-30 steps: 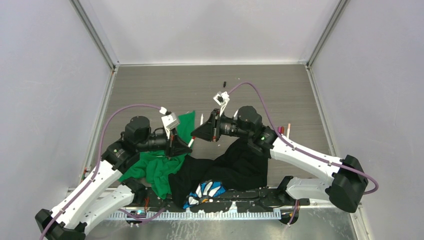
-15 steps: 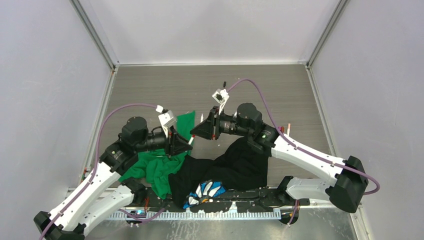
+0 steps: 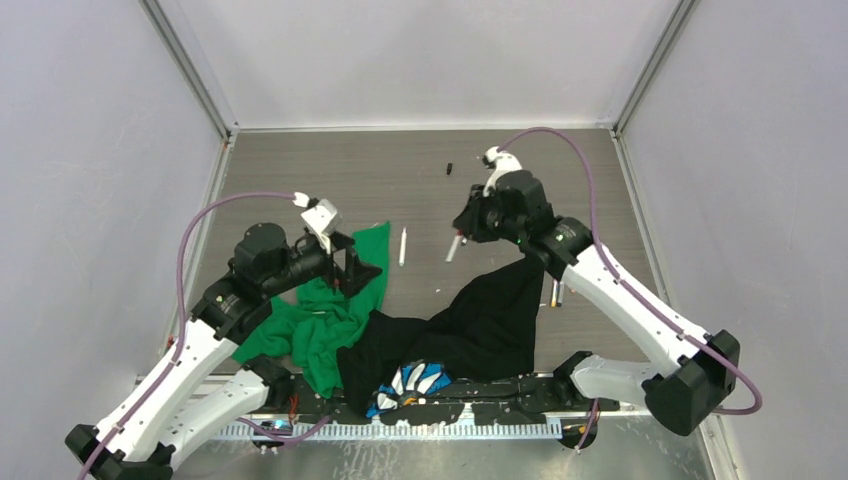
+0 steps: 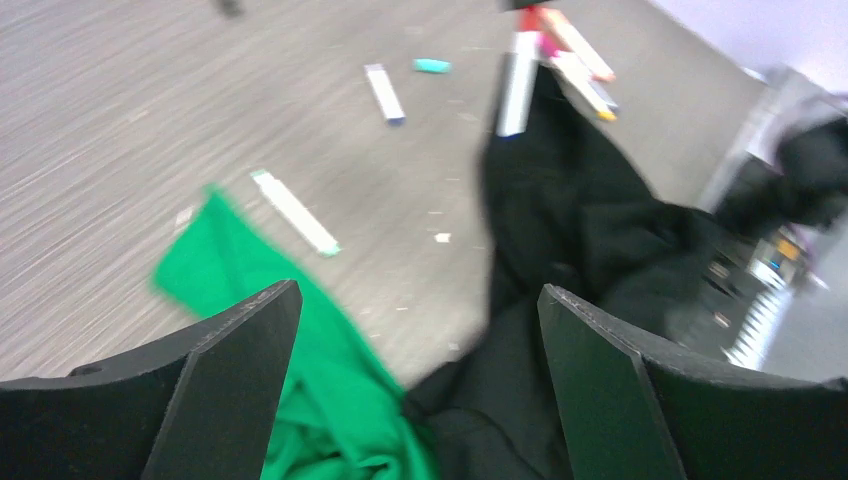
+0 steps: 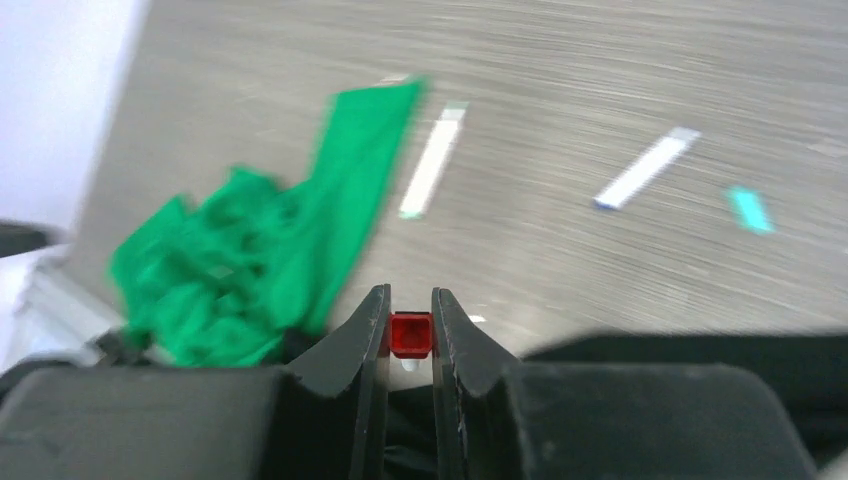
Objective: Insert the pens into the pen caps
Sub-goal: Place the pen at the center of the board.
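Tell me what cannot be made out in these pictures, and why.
Right wrist view: the held pen shows only its red end; the right pincer hides the barrel.
Top view: the pens by the black cloth lie partly under the right arm; number unclear.
Top view: the far dark speck is too small to name.
Left wrist view: blur smears the tip of the lying pen.

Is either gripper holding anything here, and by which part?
The right gripper pinches a white pen at its red end, with the barrel sticking out free. The left gripper is open and holds nothing.
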